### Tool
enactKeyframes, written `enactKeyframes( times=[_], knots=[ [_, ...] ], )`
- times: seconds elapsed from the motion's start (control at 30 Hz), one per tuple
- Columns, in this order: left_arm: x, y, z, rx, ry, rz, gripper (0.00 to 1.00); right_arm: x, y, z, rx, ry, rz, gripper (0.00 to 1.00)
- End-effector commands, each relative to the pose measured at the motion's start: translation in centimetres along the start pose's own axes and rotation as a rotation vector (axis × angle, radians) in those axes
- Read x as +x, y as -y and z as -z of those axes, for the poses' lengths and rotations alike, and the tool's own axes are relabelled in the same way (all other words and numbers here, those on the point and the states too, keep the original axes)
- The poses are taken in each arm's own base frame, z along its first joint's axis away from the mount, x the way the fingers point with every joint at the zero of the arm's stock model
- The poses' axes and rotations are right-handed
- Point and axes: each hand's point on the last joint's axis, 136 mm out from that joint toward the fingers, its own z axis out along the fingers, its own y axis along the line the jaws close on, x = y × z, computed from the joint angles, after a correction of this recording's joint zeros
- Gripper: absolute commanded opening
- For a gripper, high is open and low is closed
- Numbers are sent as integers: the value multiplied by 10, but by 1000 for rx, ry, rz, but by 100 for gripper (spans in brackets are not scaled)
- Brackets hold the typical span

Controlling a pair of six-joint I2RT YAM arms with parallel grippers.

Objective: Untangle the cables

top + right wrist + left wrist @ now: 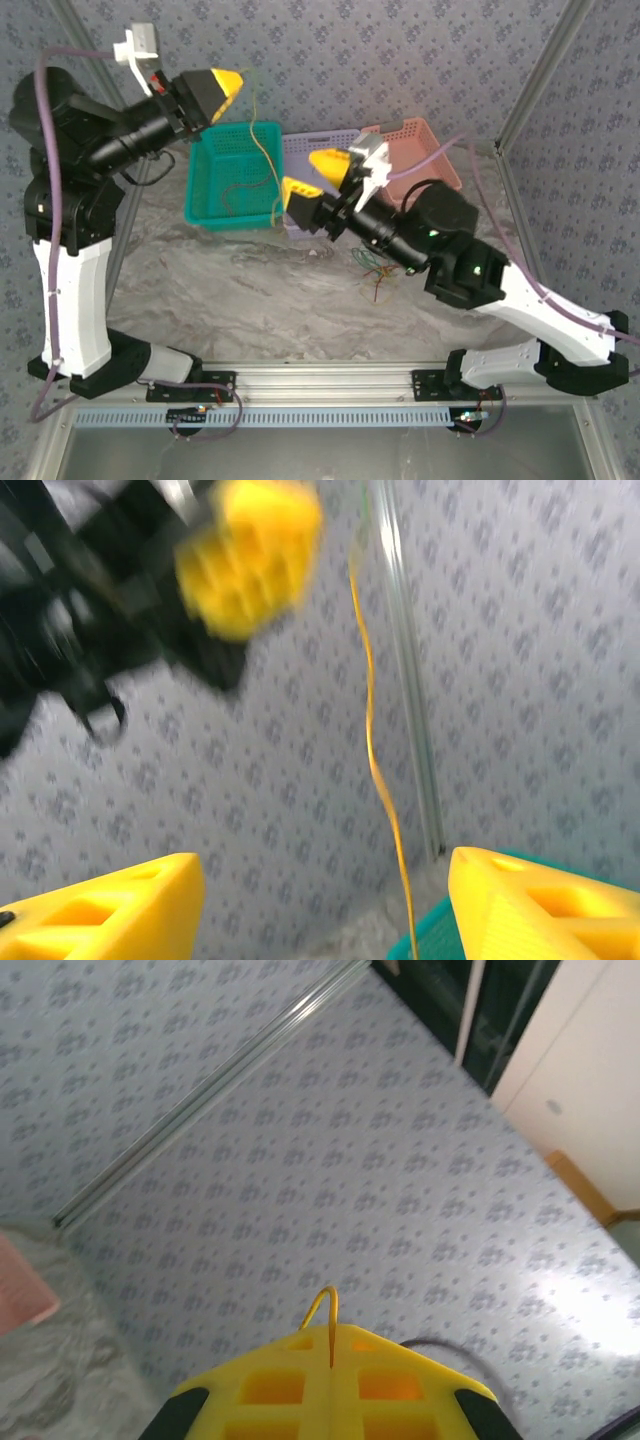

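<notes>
Yellow cable, one strand, fast in left hand; right hand wide (three baskets, one tangled clump).

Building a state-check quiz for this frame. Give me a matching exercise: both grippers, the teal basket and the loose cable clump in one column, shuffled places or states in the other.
Column A
1. left gripper
2. right gripper
3. teal basket
4. cable clump

Column B
a. lying on the table
b. fingers apart, gripping nothing
c. directly left of the purple basket
d. closed on the yellow cable

Pairs: 1-d, 2-b, 3-c, 4-a
</notes>
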Motion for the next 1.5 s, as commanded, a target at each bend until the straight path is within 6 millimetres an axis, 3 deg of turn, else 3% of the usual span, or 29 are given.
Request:
enactKeyframes(
  times=[0.0,0.2,0.33,0.4,0.7,0.8,1.0,1.13,1.27,1.47],
  knots=[
    [21,-21,-4,-34,-71,-60,0,12,5,-14,29,-79,98,69],
    [53,-50,-13,-56,-158,-77,0,4,13,-29,-37,-113,11,67],
    [67,-55,-16,-49,-205,-90,0,15,40,-38,-15,-174,-86,61],
    [76,-67,-20,-67,-231,-77,0,22,51,-41,-4,-204,-118,60],
    [93,-78,-27,-76,-284,-73,0,40,78,-48,-15,-262,-206,32],
    [93,-79,-28,-78,-284,-73,0,44,80,-49,-26,-271,-231,29],
    [93,-78,-28,-78,-286,-73,0,53,85,-47,-47,-291,-275,28],
    [95,-77,-27,-79,-296,-75,0,57,90,-36,-45,-295,-245,46],
    [99,-78,-25,-79,-320,-75,0,59,94,-26,-95,-315,-212,46],
    [116,-88,-26,-88,-414,-54,0,61,76,-27,-320,-371,-223,44]
  ],
)
